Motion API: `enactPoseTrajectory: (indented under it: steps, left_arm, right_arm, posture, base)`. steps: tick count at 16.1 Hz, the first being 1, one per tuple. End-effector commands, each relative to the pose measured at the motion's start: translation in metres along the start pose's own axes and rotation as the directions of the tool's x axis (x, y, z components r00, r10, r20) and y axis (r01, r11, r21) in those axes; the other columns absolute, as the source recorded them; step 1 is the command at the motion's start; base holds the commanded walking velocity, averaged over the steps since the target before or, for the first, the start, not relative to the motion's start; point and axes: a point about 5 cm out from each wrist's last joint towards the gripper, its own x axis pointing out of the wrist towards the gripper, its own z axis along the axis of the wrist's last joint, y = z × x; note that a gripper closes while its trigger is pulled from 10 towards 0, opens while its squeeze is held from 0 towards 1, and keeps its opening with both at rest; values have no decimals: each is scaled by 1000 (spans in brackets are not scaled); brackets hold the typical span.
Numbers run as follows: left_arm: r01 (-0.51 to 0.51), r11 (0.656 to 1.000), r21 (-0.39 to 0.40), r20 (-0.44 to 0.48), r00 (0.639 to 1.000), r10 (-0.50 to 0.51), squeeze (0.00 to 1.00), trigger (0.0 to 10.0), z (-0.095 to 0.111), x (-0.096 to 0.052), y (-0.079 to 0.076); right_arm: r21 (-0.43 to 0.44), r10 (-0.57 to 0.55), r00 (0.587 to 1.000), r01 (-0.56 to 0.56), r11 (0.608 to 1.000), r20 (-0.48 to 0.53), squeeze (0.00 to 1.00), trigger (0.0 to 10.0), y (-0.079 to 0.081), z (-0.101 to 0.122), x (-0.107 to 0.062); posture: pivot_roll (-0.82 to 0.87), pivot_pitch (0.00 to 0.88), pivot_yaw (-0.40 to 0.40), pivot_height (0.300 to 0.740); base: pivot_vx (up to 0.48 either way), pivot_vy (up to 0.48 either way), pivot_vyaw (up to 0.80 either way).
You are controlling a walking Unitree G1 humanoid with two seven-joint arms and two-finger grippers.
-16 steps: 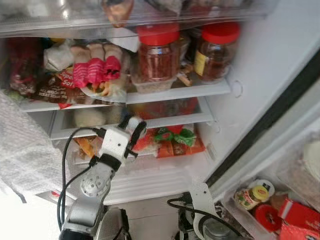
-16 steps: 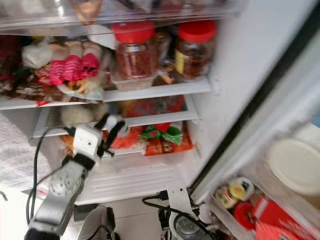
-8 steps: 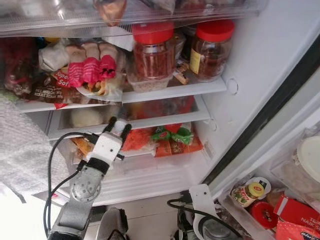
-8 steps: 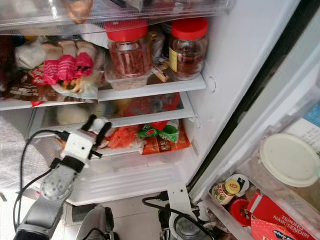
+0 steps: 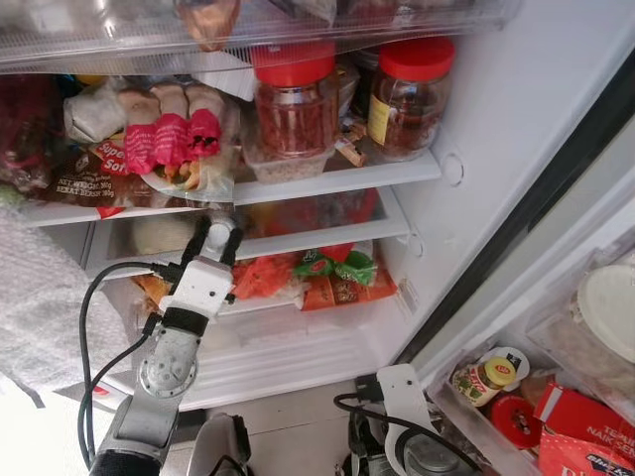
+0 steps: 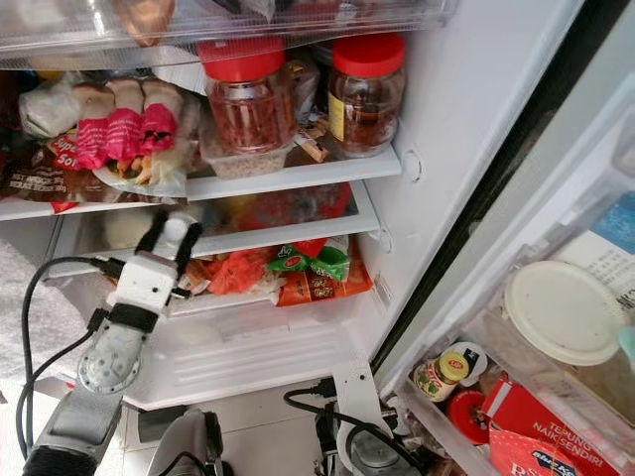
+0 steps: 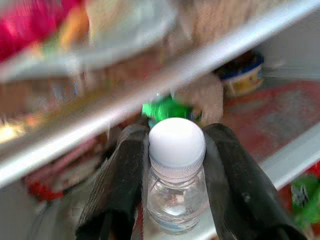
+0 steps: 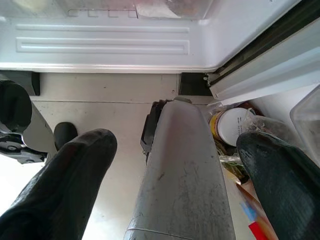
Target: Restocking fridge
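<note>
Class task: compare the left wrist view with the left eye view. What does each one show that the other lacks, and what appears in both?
Left wrist view alone: close between the left gripper's fingers, a small clear bottle with a ribbed white cap, gripped at the neck.

Left eye view alone: two red-lidded jars on the upper shelf, a yellow-capped jar in the door rack, and the silver left arm reaching in.

Both: the left gripper raised at the white shelf edge, with a green packet beyond it.
</note>
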Motion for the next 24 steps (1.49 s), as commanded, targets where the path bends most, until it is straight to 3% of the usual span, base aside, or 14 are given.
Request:
enactPoseTrajectory:
  steps: [1, 4, 5, 8, 11, 13, 19, 22, 24]
  left_arm:
    - [-51, 998, -28, -39, 998, 50, 0, 10000, -9, -5, 4]
    - [-123, 986, -109, -134, 985, 108, 0, 10000, -28, -14, 8]
    - [-150, 974, -171, -190, 975, 117, 0, 10000, -35, -16, 6]
    - [-134, 945, -298, -335, 942, 28, 0, 10000, -55, -29, -10]
    - [-135, 923, -359, -409, 912, -25, 0, 10000, -66, -42, -19]
    - [-115, 912, -394, -401, 914, -58, 0, 10000, -65, -33, -20]
    - [-147, 884, -444, -373, 927, -33, 0, 10000, -58, 22, -20]
    - [-267, 842, -468, -434, 900, 44, 0, 10000, -59, 45, -14]
    - [-296, 849, -437, -452, 889, 77, 0, 10000, -58, 58, -8]
  right_arm:
    - [8, -1, 1000, 1, 1000, 7, 0, 10000, -1, 0, -2]
    - [9, 1, 1000, -1, 1000, 10, 0, 10000, -1, 0, -2]
    - [7, 2, 1000, -2, 1000, 10, 0, 10000, -1, -1, -2]
    - [4, 4, 1000, -4, 1000, 8, 0, 10000, -1, -1, -2]
    - [3, 1, 1000, -1, 1000, 7, 0, 10000, -1, -1, -1]
    - [1, 2, 1000, -2, 1000, 8, 0, 10000, -1, -1, -1]
    - [-1, -3, 1000, 3, 1000, 6, 0, 10000, -1, 0, -1]
    - [-1, -8, 1000, 8, 1000, 7, 0, 10000, -2, 0, -1]
    - [-3, -9, 1000, 9, 1000, 4, 0, 10000, -2, 0, -1]
  posture:
    - [-119, 192, -32, 627]
    - [-120, 192, -36, 627]
    - [-118, 192, -36, 627]
    - [-120, 190, -36, 627]
    - [-116, 187, -35, 627]
    - [-114, 185, -34, 627]
    - [-116, 186, -32, 627]
    - [-125, 190, -35, 627]
    - [-123, 191, -36, 627]
  base:
    - [0, 0, 0]
    - [0, 0, 0]
    - [0, 0, 0]
    - [0, 0, 0]
    - [0, 0, 0]
    - [0, 0, 0]
    - [0, 0, 0]
    - [0, 0, 0]
    - [0, 0, 0]
